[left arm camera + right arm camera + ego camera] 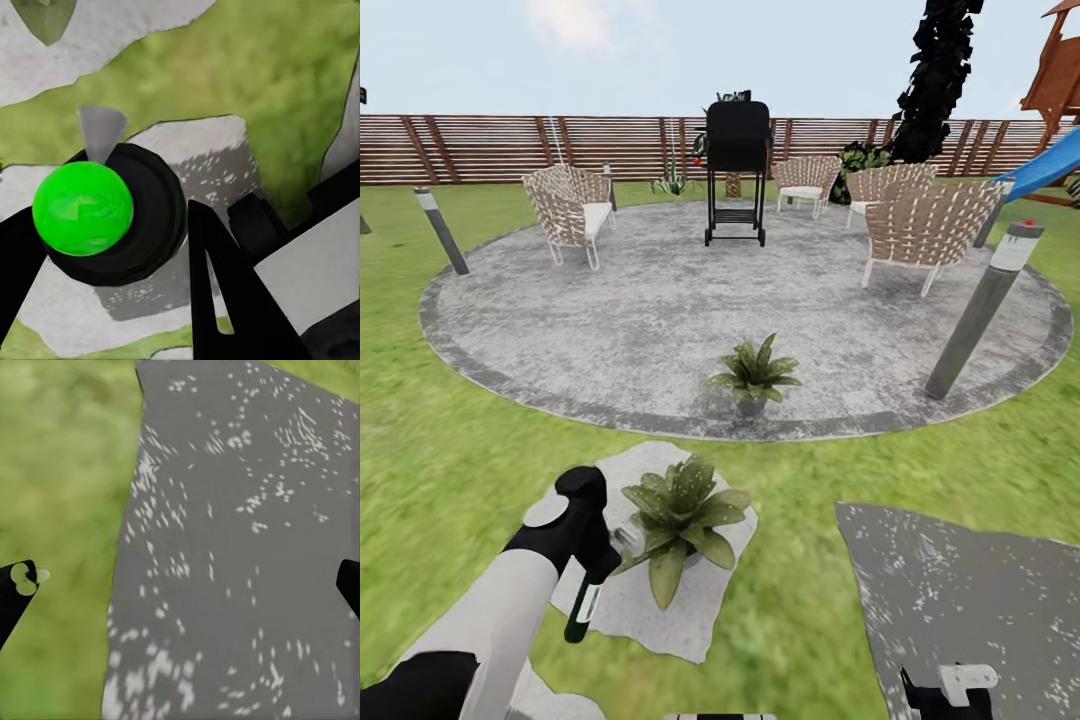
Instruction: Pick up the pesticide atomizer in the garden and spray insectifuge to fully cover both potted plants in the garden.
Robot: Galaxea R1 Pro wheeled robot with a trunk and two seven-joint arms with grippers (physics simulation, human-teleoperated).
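Note:
In the head view my left gripper (592, 572) is shut on the pesticide atomizer (582, 603), a slim dark green bottle with a white label that hangs below the fingers. The left wrist view looks down on the atomizer's black top (154, 217) with a bright green ball and a grey nozzle, held between dark fingers (225, 300). One potted plant (682, 517) stands on a pale stepping stone (660, 600) just right of the bottle. The other potted plant (753, 376) sits farther off at the patio's near edge. My right gripper (180, 589) is open over a grey slab.
A round grey patio (660, 320) holds a black grill (736, 170) and wicker chairs (925, 225). Grey lamp posts stand at the right (982, 305) and left (442, 230). A dark grey slab (970, 600) lies at the lower right. A brown fence (480, 148) closes the back.

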